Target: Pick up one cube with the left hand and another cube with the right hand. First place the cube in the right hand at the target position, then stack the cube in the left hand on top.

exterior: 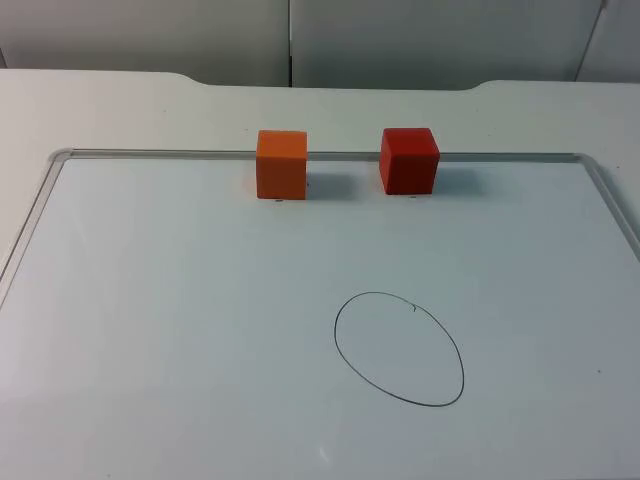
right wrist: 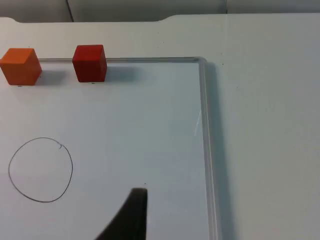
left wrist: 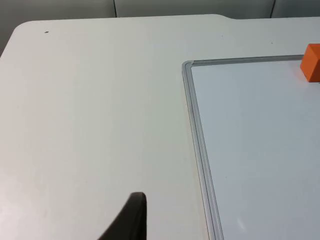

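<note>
Cubes first: you have an orange cube (exterior: 281, 165) and a red cube (exterior: 409, 160) standing side by side, apart from each other, on a whiteboard (exterior: 180, 330) that lies flat on the white table (exterior: 120, 105). Both sit just in front of the board's far frame edge, the orange one to the left of the red one in the top view. Neither cube carries any writing or label that you can read.

Nearer to you on the board, a hand-drawn black oval outline (exterior: 399, 348) marks a spot well apart from both cubes; nothing lies inside it.

Left gripper (left wrist: 131, 220): you see one black fingertip over bare table, just outside the whiteboard's metal frame, with a corner of the orange cube in its wrist view. It holds nothing and touches nothing; you cannot tell how far its fingers are apart.

Right gripper (right wrist: 132, 217): one black fingertip hangs over the whiteboard surface, near the board's side frame, with both cubes and the oval ahead of it. It holds nothing; its opening cannot be judged either.
</note>
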